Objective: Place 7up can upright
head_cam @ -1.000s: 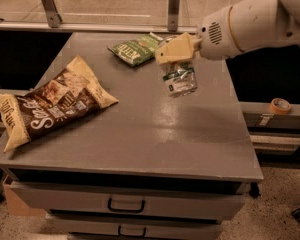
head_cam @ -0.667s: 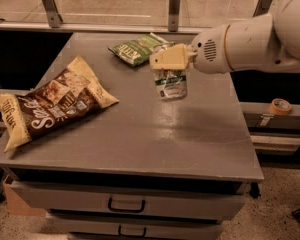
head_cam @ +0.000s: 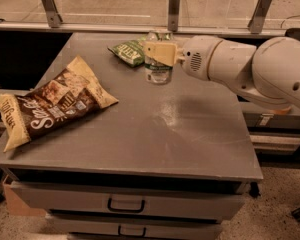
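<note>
The 7up can (head_cam: 158,70), shiny silver with a green band, is held upright over the grey table (head_cam: 140,134) near its far middle. My gripper (head_cam: 159,53), with cream-coloured fingers, reaches in from the right on the white arm and is shut on the can's upper part. I cannot tell whether the can's base touches the table top.
A green snack bag (head_cam: 127,52) lies just left of the can at the table's back. A large brown chip bag (head_cam: 50,104) lies on the left side. Metal rail posts (head_cam: 174,9) stand behind the table. Drawers (head_cam: 125,204) are below the front edge.
The gripper carried the can left and toward the table's back, beside the green bag. The can turned from tilted to upright.
</note>
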Motion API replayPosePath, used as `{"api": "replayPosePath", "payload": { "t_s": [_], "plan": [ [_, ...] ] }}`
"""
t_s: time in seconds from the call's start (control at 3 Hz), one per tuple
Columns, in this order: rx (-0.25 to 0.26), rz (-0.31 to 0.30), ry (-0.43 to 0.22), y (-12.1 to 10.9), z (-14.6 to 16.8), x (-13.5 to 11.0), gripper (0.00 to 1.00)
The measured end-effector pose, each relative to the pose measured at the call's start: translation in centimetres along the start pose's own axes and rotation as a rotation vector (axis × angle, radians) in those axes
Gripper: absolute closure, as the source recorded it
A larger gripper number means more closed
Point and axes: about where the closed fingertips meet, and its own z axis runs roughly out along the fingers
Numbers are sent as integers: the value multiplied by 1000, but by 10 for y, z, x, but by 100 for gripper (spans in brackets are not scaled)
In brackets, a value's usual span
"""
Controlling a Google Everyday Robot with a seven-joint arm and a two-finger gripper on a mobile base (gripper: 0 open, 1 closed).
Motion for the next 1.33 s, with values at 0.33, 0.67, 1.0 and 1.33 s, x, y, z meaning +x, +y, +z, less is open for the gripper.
{"api": "replayPosePath", "payload": {
  "t_s": [0.33,0.67,1.0,1.33],
  "plan": [
    [9,-40,-48,4,10,-11,100],
    [-36,-150,-8,7,8,-8,100],
    [-93,-398,43,-2,5,-6,100],
    [-152,-566,72,-21,-1,-4,100]
  ]
}}
